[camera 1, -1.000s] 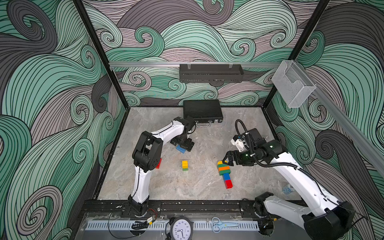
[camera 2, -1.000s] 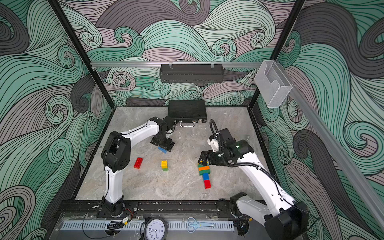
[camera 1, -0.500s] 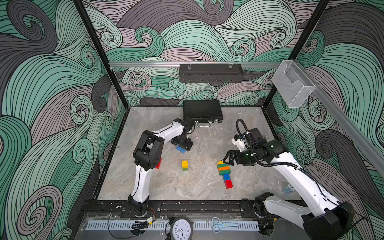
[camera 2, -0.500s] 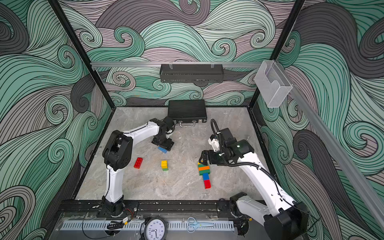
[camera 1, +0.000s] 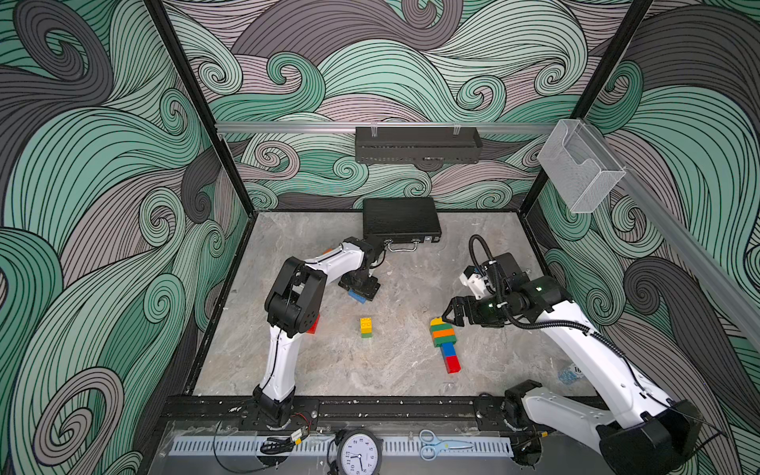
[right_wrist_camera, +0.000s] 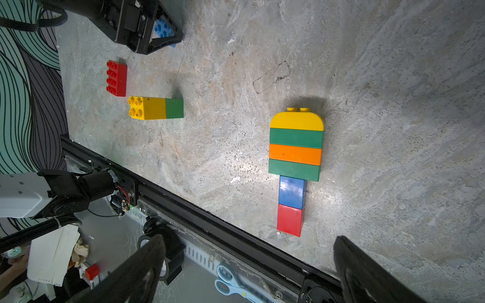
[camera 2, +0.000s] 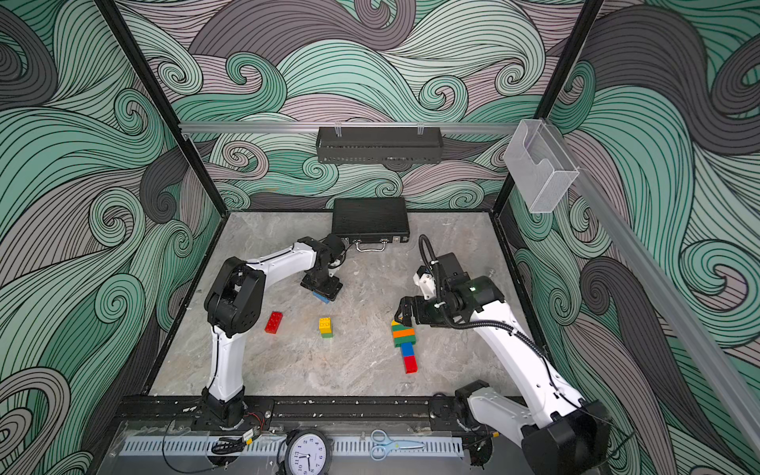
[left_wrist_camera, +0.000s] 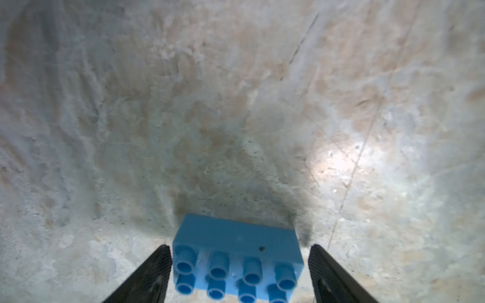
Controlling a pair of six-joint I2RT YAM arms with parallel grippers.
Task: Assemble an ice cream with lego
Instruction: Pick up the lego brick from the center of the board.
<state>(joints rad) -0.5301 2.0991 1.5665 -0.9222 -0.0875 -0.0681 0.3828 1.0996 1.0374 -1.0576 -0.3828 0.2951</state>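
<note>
In a top view my left gripper (camera 1: 362, 288) has settled over the blue brick (camera 1: 356, 297), well apart from the ice cream (camera 1: 444, 333); left wrist: my fingers (left_wrist_camera: 154, 270) are narrowing beside it, not yet clamped, so pickup looks next; right wrist: my right gripper (right_wrist_camera: 249, 237) gapes empty.

blue lego brick (left_wrist_camera: 236, 236) lies flat on the mottled grey tabletop (left_wrist_camera: 236, 105), eight studs facing the camera, sitting between the left gripper (left_wrist_camera: 238, 248) black fingers (left_wrist_camera: 152, 275), one finger nearly touching its end, the other standing clear with a gap
</note>
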